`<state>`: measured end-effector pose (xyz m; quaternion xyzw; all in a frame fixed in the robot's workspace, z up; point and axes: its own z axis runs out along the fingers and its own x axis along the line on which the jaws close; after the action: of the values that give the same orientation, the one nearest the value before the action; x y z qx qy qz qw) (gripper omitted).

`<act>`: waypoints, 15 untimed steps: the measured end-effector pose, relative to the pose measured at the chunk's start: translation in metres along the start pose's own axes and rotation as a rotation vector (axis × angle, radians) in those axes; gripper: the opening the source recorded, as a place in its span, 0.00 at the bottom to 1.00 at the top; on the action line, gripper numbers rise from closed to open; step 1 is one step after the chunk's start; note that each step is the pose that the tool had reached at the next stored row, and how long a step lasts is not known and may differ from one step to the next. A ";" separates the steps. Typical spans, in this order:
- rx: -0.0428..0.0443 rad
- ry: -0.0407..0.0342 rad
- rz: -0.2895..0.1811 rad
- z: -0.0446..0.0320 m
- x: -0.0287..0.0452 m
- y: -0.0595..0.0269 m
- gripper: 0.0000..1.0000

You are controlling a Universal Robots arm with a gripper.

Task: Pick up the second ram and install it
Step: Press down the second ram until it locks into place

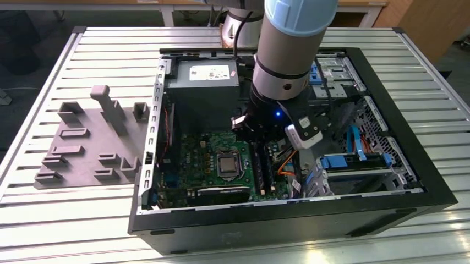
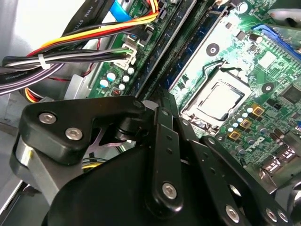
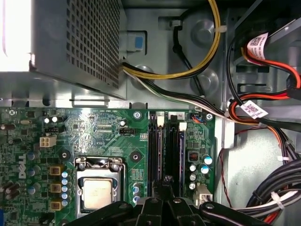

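Note:
My gripper [image 1: 255,138] hangs inside the open computer case [image 1: 411,181], low over the motherboard [image 3: 108,136] beside the processor socket [image 3: 97,190]. In both wrist views its fingers [image 2: 162,101] stand pressed together with nothing visible between them. The gripper [image 3: 165,180] sits over one end of the black memory slots [image 3: 167,150]. Two thin sticks stand edge-on in those slots: one [image 3: 155,150] and another [image 3: 174,150]. I cannot tell which of them is the second ram. The slots [image 2: 188,44] run away from the fingertips in the second wrist view.
A grey foam tray [image 1: 88,148] with upright holders lies on the slatted table at the exterior view's left. Inside the case are the power supply [image 1: 202,82], cable bundles [image 3: 263,117] and blue drive brackets [image 1: 345,162] close around the gripper.

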<state>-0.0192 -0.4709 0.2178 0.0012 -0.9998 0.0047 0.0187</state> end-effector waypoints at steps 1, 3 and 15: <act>-0.0004 -0.0002 0.000 0.0013 -0.0001 0.0001 0.11; 0.0003 0.0001 0.000 0.0032 -0.0002 0.0001 0.11; -0.0009 -0.0004 0.000 -0.0169 0.0006 0.0000 0.11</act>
<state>-0.0192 -0.4708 0.2348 0.0012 -0.9998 0.0042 0.0184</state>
